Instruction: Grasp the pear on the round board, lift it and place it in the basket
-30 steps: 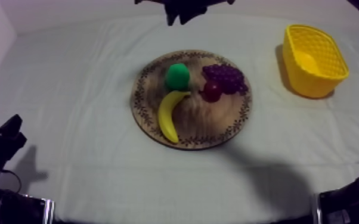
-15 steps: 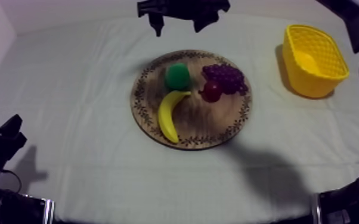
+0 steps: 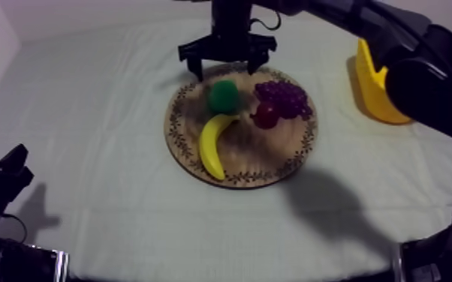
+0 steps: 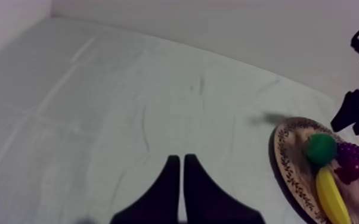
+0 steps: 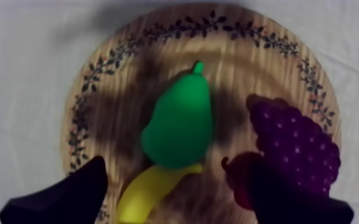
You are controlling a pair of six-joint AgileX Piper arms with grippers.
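The green pear (image 3: 223, 96) lies on the round wooden board (image 3: 263, 154), on its far left part, stem toward the far rim. My right gripper (image 3: 226, 66) hangs open just above the board's far rim, close behind the pear. In the right wrist view the pear (image 5: 179, 125) lies between and ahead of the two spread fingers (image 5: 68, 196), untouched. The yellow basket (image 3: 375, 94) stands at the far right, partly hidden by my right arm. My left gripper (image 4: 179, 179) is shut on nothing, low at the left (image 3: 0, 180).
On the board a banana (image 3: 212, 142) lies just in front of the pear, touching it. A bunch of grapes (image 3: 281, 96) and a small red fruit (image 3: 266, 115) sit to the pear's right. Bare cloth surrounds the board.
My right arm has swung in from the far edge down to the board's far rim, behind the pear. Its fingers have spread wide apart. Fruit and left arm are unmoved.
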